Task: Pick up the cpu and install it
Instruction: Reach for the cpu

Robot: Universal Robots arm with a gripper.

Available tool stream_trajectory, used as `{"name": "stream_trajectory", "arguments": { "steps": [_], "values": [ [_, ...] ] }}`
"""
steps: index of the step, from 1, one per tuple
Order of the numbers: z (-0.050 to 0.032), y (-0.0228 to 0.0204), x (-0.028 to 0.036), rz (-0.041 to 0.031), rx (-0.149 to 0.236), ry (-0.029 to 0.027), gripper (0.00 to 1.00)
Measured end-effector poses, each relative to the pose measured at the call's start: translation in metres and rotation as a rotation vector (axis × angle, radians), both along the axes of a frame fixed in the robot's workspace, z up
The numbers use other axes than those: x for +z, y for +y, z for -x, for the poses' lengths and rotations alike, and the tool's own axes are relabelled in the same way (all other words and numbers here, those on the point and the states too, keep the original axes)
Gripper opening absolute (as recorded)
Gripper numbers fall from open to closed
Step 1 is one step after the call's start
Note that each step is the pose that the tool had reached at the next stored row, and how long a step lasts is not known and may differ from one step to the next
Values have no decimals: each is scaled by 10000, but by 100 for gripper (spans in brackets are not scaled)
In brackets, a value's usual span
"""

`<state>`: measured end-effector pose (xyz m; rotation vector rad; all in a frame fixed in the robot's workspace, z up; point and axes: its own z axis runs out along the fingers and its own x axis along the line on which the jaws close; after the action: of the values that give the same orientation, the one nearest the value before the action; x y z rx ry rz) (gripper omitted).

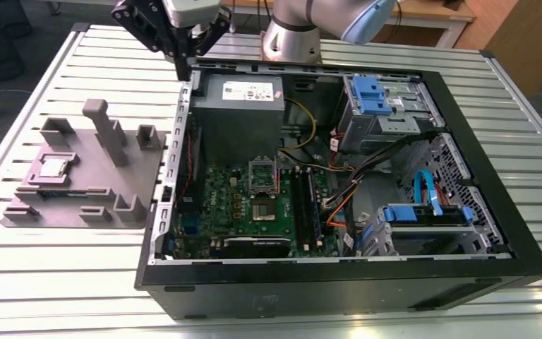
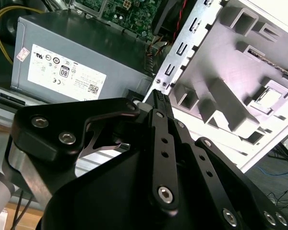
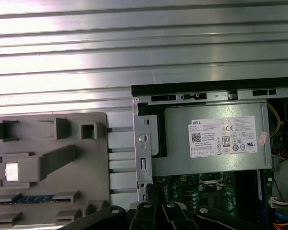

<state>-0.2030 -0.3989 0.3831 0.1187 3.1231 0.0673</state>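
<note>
Exterior view: the small silver square cpu (image 1: 53, 167) lies nearer and to the exterior view's left of the black pincer (image 1: 185, 65), whose tips are together and empty.

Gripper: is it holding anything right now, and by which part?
Nothing. The gripper is shut and empty; the cpu lies on the grey fixture beside the case.

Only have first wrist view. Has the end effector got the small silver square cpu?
Observer: No. Second wrist view: the black end effector is shut, holding nothing.
Operator: Where is it?
Observer: Exterior view: above the open black computer case, at the corner beside the grey boxy power supply.
Operator: How far off?
Observer: Exterior view: the cpu lies flat on the grey moulded fixture, well apart from the end effector.
</note>
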Motion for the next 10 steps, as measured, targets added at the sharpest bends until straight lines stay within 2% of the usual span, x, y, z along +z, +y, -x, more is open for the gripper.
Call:
{"name": "stream_trajectory", "arguments": {
  "steps": [10],
  "values": [
    [25,0,-6,1,0,8,11]
  ]
}}
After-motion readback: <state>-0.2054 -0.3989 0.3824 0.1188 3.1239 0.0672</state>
